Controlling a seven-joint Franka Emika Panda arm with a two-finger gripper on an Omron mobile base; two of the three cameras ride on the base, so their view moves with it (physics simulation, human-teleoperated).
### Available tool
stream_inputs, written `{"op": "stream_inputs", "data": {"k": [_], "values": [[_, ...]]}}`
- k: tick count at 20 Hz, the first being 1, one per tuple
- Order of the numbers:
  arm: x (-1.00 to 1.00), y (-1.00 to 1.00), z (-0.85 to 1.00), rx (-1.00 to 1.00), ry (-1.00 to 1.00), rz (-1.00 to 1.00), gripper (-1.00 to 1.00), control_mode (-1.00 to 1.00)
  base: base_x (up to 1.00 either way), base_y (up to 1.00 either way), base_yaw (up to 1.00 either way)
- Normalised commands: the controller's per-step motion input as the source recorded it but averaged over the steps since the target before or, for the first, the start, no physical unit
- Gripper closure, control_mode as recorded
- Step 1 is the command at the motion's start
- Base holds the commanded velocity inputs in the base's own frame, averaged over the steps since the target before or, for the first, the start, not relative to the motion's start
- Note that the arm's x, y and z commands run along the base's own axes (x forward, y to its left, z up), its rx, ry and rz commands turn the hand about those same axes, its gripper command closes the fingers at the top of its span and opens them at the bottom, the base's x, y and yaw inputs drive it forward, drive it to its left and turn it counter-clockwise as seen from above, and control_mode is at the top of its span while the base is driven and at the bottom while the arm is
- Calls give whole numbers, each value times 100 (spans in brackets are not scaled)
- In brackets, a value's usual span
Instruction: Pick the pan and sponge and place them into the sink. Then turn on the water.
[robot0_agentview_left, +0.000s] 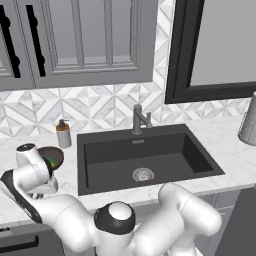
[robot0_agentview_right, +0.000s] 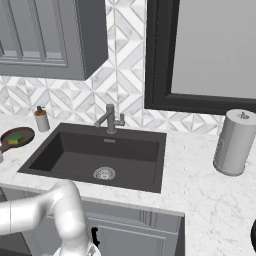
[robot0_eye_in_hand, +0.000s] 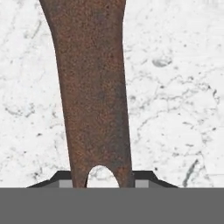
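The round, shallow dark-brown frying pan (robot0_agentview_right: 16, 137) is seen lying on the white marbled stone counter (robot0_agentview_right: 200, 200), at about nine o'clock from the large rectangular black sink (robot0_agentview_right: 95, 155) and just clear of its left rim. The small green-topped, yellow-based rectangular sponge (robot0_agentview_right: 16, 137) is seen resting inside the pan. In the left base view the pan (robot0_agentview_left: 54, 156) is partly covered by the white arm, with a small beige soap bottle with a brown collar (robot0_agentview_left: 63, 134) standing at roughly twelve o'clock from it.

In the hand view the long brown pan handle (robot0_eye_in_hand: 94, 87) is shown running from twelve o'clock down to six o'clock, its hanging hole at the bottom — the two dark finger tips of the gripper (robot0_eye_in_hand: 101, 183) are closed against its end from either side, so the handle is gripped.

The sink holds a round metal drain (robot0_agentview_left: 143, 174), and a grey metal faucet (robot0_agentview_left: 139, 119) stands at its back edge. A grey cylindrical canister (robot0_agentview_right: 234, 142) stands at three o'clock from the sink.
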Motion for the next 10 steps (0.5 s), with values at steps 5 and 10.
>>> {"op": "stream_inputs", "data": {"k": [5, 10], "values": [[-24, -62, 3, 0, 0, 0, 100, -100, 0, 0, 0], [-26, -67, 64, 0, 0, 0, 100, -100, 0, 0, 0]]}}
